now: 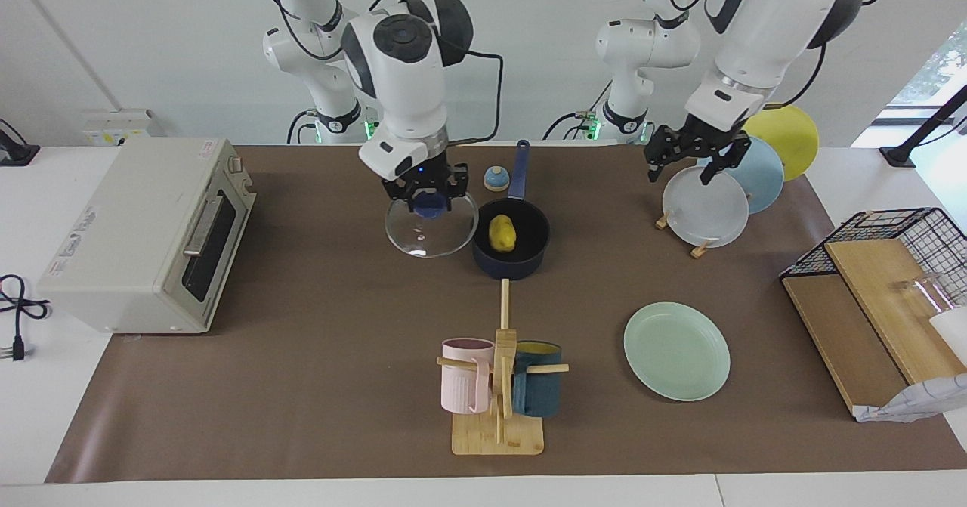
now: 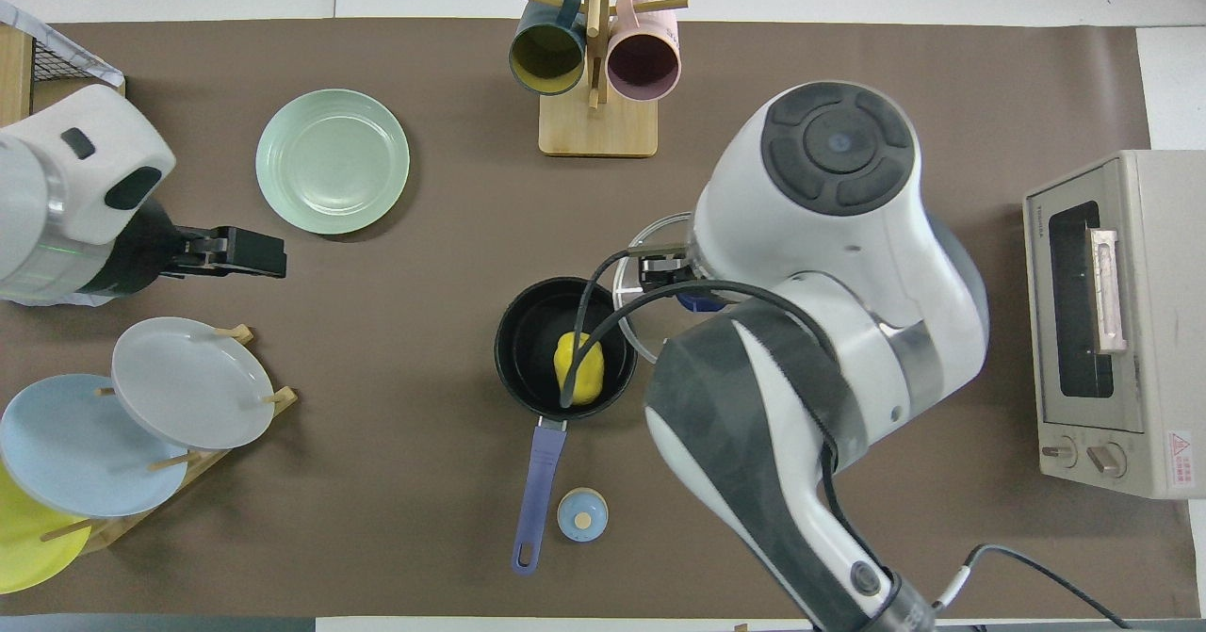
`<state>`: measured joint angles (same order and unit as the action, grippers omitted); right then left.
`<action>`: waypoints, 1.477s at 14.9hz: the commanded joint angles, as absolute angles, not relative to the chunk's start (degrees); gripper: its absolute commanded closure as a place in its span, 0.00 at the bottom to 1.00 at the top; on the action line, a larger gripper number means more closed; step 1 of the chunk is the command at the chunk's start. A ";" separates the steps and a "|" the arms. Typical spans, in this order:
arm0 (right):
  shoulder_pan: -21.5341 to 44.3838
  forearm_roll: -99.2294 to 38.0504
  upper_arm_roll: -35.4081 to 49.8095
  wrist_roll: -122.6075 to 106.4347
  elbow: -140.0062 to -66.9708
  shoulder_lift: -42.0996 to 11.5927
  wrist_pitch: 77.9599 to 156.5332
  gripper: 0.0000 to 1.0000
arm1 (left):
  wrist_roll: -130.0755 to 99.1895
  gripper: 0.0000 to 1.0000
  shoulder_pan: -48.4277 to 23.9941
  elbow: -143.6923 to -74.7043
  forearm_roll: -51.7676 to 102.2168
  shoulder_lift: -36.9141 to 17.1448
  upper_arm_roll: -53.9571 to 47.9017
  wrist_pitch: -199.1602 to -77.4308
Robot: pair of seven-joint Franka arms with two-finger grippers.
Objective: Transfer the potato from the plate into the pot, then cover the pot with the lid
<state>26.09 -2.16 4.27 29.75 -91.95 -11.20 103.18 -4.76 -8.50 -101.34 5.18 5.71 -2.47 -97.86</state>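
Observation:
The yellow potato (image 1: 502,233) (image 2: 579,368) lies inside the dark navy pot (image 1: 521,259) (image 2: 521,331), whose blue handle points toward the robots. Beside the pot, toward the right arm's end, is the glass lid (image 1: 423,236) (image 2: 633,279). My right gripper (image 1: 430,201) is shut on its blue knob, and the lid's edge reaches the pot's rim. The right arm hides most of the lid in the overhead view. The mint-green plate (image 1: 676,350) (image 2: 332,161) has nothing on it. My left gripper (image 1: 682,165) (image 2: 254,253) hangs open and holds nothing, over the table between the plate rack and the mint-green plate.
A toaster oven (image 1: 143,235) stands at the right arm's end. A mug stand (image 1: 498,386) with a pink and a teal mug is farther from the robots than the pot. A small bell (image 1: 495,178) sits beside the pot's handle. A plate rack (image 1: 706,208) and a wire basket (image 1: 891,265) are at the left arm's end.

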 commanded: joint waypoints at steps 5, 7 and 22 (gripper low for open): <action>36.37 -2.73 4.04 39.89 -90.53 -16.25 111.44 1.00 | -1.76 0.00 -5.01 -91.23 0.35 4.40 -3.51 -87.89; 39.45 2.60 4.13 43.05 -89.30 -19.93 111.53 1.00 | -2.28 0.00 -5.10 -91.67 0.26 4.57 -3.60 -87.89; 39.55 1.05 4.13 45.18 -93.34 -19.78 111.62 1.00 | -2.55 0.00 -9.14 -93.87 0.79 4.22 -0.79 -88.33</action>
<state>39.60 1.50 3.99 43.95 -92.35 -20.74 111.81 -2.10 -8.10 -94.74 1.29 4.51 -1.90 -88.61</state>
